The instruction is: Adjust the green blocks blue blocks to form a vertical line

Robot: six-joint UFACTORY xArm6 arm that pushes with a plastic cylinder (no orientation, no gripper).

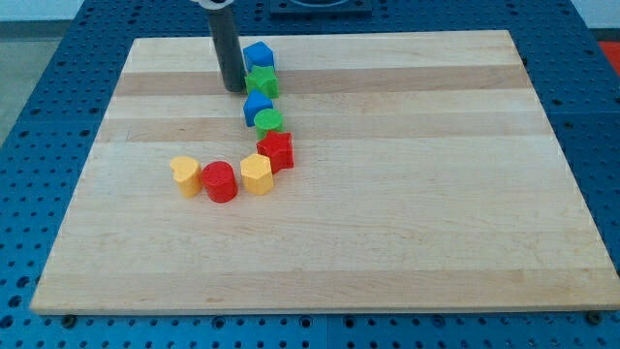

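One wooden surface (387, 242) fills most of the view, resting on a blue perforated bench. No jaws exist on this arm: it ends in a straight dark rod, holding nothing, and my tip (233, 90) stands on the wood near the view's top, just to the left of the green star-shaped block (262, 81), close enough that I cannot tell whether they touch. Four task blocks form a short column running top to bottom: a blue block (258, 56) at the top, the green star-shaped block below it, a second blue block (259, 105) next, and a green round block (269, 121) lowest. This column drifts slightly rightward toward its lower end, so the line is nearly vertical, not quite. Since the tip sits on the left, any push from here would send the green star rightward. Just below the column lies a red star-shaped block (277, 150), then a yellow block (256, 174), a red round block (221, 181) and a yellow heart-shaped block (185, 175), curving toward the view's left, crowding the column's lower end.
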